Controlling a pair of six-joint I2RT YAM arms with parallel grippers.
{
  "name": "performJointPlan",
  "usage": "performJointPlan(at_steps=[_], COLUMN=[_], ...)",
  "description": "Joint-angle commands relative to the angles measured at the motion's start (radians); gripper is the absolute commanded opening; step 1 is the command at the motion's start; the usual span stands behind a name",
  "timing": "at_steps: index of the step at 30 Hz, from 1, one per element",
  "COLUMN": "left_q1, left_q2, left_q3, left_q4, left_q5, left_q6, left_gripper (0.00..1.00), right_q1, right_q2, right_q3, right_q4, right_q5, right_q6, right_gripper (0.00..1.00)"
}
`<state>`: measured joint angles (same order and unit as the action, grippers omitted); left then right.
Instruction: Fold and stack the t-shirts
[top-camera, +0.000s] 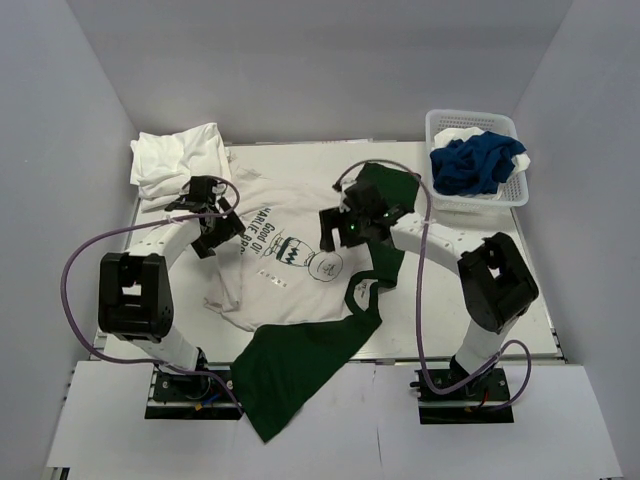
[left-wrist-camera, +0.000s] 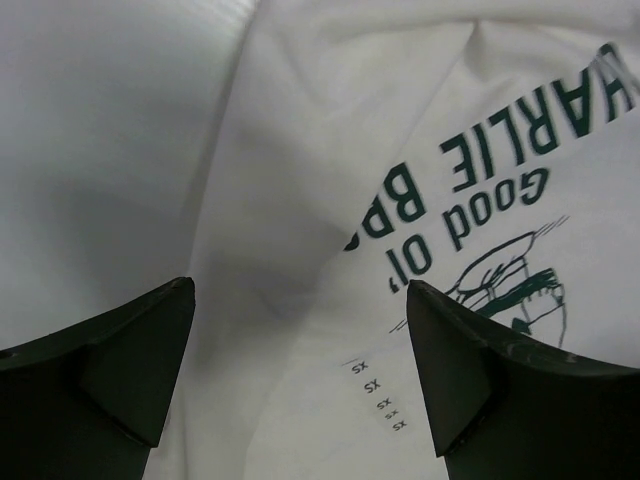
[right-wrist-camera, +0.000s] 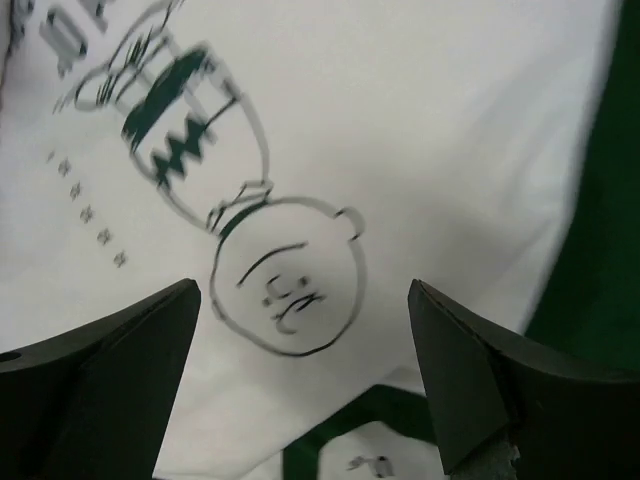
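Lying print-up, printed t-shirt (top-camera: 290, 210), collar pointing right

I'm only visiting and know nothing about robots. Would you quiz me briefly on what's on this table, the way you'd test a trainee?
1. True or false: the blue t-shirt lies in the white basket.
2. Which lies partly under the printed white t-shirt? A) the dark green t-shirt B) a red towel C) a yellow jumper
3. Fill in: both arms' jaws stand ____ over the printed white t-shirt, gripping nothing.

Key: 1 true; 2 A; 3 open.
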<state>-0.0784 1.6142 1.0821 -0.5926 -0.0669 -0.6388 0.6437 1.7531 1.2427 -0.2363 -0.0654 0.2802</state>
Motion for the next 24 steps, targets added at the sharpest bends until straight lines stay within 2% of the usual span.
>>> performJointPlan(at_steps=[1, 2, 3, 6, 9, 11, 14, 16, 17, 18, 21, 24], left_q1=[-0.038, -0.052, -0.064, -0.076, -0.098, -0.109, -0.132, -0.141, -0.141, -0.141, -0.15, -0.15], left_q2=[-0.074, -0.085, -0.097, -0.097, -0.048, -0.048, -0.086, -0.131, -0.141, -0.142, -0.165, -0.192], left_q3=[-0.037, -0.065, -0.089, -0.123, -0.123, -0.123, -0.136, -0.148, -0.148, -0.148, -0.157, -0.146], left_q4=[-0.053, -0.053, -0.053, -0.053, -0.085, -0.107, -0.116, -0.116, -0.116, -0.116, -0.116, -0.137], left_q5=[-0.097, -0.108, -0.108, -0.117, -0.117, -0.117, -0.117, -0.108, -0.108, -0.108, -0.117, -0.172], left_q6=[-0.038, -0.038, -0.038, -0.048, -0.058, -0.067, -0.067, -0.067, -0.067, -0.067, -0.078, -0.113], left_gripper=[0.96, 0.96, 0.96, 0.94, 0.82, 0.72, 0.55, 0.36, 0.15, 0.02, 0.0, 0.0], right_q1=[0.051, 0.057, 0.054, 0.042, 0.027, 0.01, -0.071, -0.122, -0.162, -0.179, -0.249, -0.302], right_q2=[-0.061, -0.099, -0.119, -0.144, -0.144, -0.147, -0.173, -0.208, -0.236, -0.248, -0.312, -0.305], right_q3=[-0.119, -0.147, -0.245, -0.348, -0.396, -0.434, -0.506, -0.529, -0.552, -0.563, -0.594, -0.608], right_q4=[-0.002, 0.006, 0.041, 0.075, 0.014, -0.02, -0.015, -0.018, -0.027, -0.029, -0.032, -0.029], right_q5=[-0.086, -0.089, -0.103, -0.088, 0.111, 0.153, 0.164, 0.174, 0.185, 0.196, 0.226, 0.207], right_q6=[0.089, 0.124, 0.152, 0.191, 0.233, 0.257, 0.307, 0.327, 0.327, 0.332, 0.33, 0.312], right_gripper=[0.9, 0.9, 0.9, 0.9, 0.9, 0.9, 0.9, 0.9, 0.9, 0.9, 0.9, 0.9])
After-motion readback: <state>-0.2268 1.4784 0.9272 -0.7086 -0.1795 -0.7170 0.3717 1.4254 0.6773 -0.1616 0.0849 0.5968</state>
